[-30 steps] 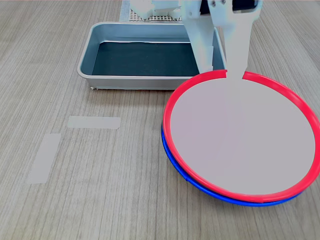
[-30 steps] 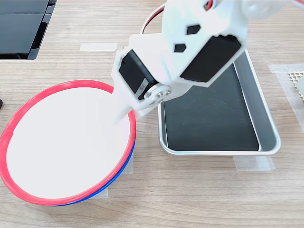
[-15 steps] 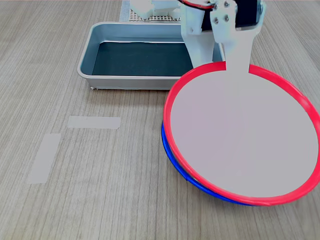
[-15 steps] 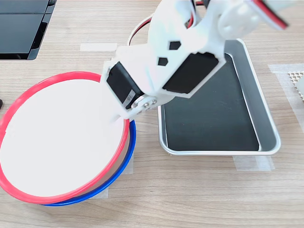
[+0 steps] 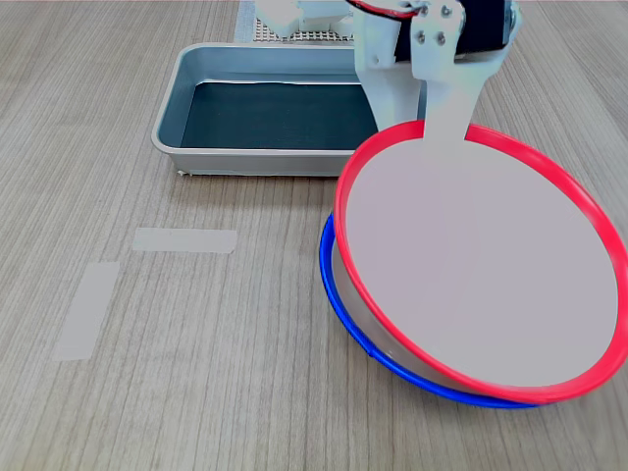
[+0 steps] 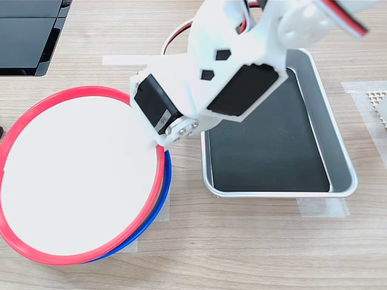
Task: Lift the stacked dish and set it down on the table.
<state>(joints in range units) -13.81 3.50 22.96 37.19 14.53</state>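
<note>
The white plastic hand (image 5: 439, 128) pinches the red-rimmed plate (image 5: 471, 265) at its 12 o'clock edge in the first exterior view, holding the round, shallow, smooth dish tilted above the blue-rimmed plate (image 5: 345, 314) on the wood-grain bench (image 5: 196, 383). A rectangular metal tray (image 6: 338, 151) with a dark floor lies beside them.

Pale wood-grain boards run in even, soft light with no hard shadows. A dark flat panel (image 6: 27, 36) lies at the far left corner in the second exterior view, and a white perforated mat (image 6: 380, 103) pokes in at the second exterior view's right edge.
</note>
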